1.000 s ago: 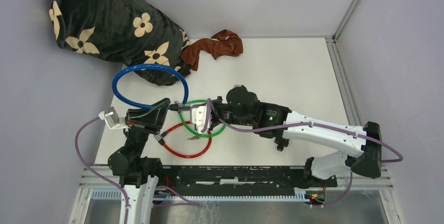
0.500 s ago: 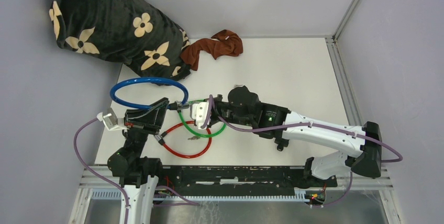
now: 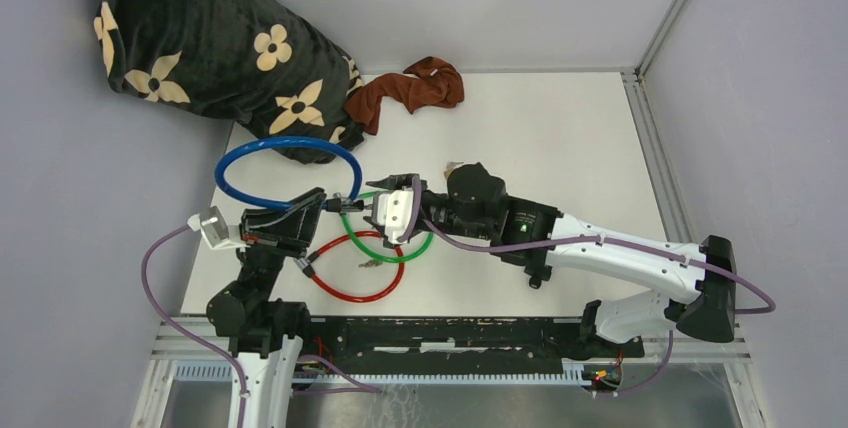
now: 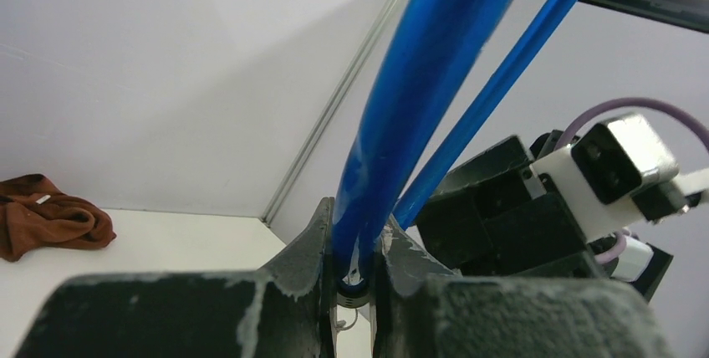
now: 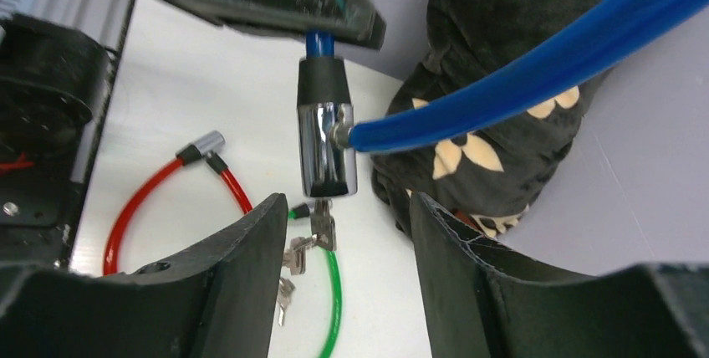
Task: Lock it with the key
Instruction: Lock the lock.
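Observation:
The blue cable lock (image 3: 285, 173) forms a loop held up over the table's left side. My left gripper (image 3: 322, 204) is shut on its end; in the left wrist view the blue cable (image 4: 418, 99) runs up from between the closed fingers (image 4: 311, 245). The lock's chrome cylinder (image 5: 327, 147) sticks out to the right of that gripper, with the key (image 5: 323, 227) stuck in its right end and spare keys (image 5: 294, 258) dangling from it. My right gripper (image 5: 347, 232) stands open with a finger on either side of the key, touching nothing. From above it (image 3: 375, 210) faces the left gripper.
A green cable lock (image 3: 400, 253) and a red cable lock (image 3: 350, 288) lie on the table under the grippers, with small keys (image 3: 372, 262) between them. A black flowered blanket (image 3: 200, 38) fills the back left corner. A brown cloth (image 3: 410, 88) lies beside it.
My right gripper has opened off the key and drawn back slightly to the right. The blue loop swayed a little. The left gripper holds as before.

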Robot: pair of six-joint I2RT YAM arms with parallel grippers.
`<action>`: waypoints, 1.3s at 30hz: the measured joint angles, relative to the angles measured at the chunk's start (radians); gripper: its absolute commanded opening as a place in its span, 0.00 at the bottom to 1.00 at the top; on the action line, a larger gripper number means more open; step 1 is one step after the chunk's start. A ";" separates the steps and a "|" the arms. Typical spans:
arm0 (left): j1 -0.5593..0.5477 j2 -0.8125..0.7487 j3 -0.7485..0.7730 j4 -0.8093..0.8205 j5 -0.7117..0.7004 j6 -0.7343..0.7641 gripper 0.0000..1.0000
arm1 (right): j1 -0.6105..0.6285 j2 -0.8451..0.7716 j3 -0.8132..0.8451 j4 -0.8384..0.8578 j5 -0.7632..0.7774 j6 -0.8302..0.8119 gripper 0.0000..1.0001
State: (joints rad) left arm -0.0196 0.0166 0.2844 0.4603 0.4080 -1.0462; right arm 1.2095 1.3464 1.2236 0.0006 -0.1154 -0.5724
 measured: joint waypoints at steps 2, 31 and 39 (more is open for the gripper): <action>0.000 0.000 -0.006 0.006 0.012 0.025 0.02 | -0.008 -0.005 0.000 0.027 -0.042 0.031 0.61; -0.002 0.000 -0.046 0.031 0.040 0.136 0.02 | -0.138 0.014 -0.087 0.417 -0.235 0.529 0.00; -0.007 0.000 -0.046 0.008 0.059 0.155 0.02 | -0.146 -0.008 -0.145 0.444 -0.267 0.509 0.42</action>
State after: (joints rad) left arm -0.0269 0.0166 0.2382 0.4686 0.4667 -0.8913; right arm 1.0637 1.3380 1.0786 0.4442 -0.3820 -0.0631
